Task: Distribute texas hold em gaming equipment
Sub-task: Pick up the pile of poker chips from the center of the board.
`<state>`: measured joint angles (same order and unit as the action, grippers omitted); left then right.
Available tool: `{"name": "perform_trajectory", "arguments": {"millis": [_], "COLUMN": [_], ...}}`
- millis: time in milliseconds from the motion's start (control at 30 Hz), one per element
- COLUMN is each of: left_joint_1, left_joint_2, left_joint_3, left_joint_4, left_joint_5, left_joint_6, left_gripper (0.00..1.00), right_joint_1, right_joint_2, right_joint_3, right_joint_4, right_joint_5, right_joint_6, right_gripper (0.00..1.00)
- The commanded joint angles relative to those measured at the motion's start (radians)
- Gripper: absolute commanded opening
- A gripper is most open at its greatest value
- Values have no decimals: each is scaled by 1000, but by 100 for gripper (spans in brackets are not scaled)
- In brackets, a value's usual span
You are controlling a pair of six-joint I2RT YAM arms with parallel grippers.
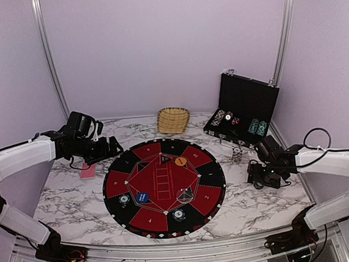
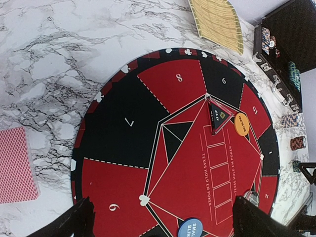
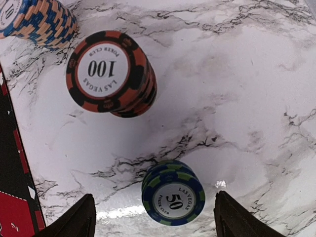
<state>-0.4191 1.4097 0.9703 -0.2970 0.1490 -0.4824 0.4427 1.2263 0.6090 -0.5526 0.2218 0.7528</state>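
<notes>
While both stand released, the right end effector has an upright blue-green 50 chip stack between its fingers on the worktop. The left end effector hovers over the mat, with the red-backed cards lying flat, long axis parallel to its fingers, outside them.

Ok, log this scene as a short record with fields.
mat: centre of table, orange button and blue button on it
cards: on table left of mat
case: open, back right
basket: back centre
left gripper: open, over mat's left edge
right gripper: open, over 100 stack and 50 stack, right of mat
</notes>
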Motion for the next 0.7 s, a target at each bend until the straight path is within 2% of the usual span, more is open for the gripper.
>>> {"name": "perform_trajectory", "arguments": {"millis": [0, 233, 367, 667], "left_joint_1": [-5, -5, -5, -6], "left_joint_2": [9, 1, -2, -5], "left_joint_3": [31, 24, 24, 19], "left_joint_4": [-3, -4, -9, -10], "left_joint_5": [1, -3, -10, -10], "left_joint_6": [11, 9, 13, 13], "left_gripper": [99, 99, 99, 99], "right_joint_1": [-20, -29, -29, -29], "right_joint_2": [55, 118, 142, 121], "right_joint_3": [2, -8, -8, -21], "right_joint_4": [62, 107, 115, 70], "right_joint_5": [9, 18, 8, 26], "right_joint_6": [-27, -32, -32, -24], "right_gripper": [80, 74, 61, 53]}}
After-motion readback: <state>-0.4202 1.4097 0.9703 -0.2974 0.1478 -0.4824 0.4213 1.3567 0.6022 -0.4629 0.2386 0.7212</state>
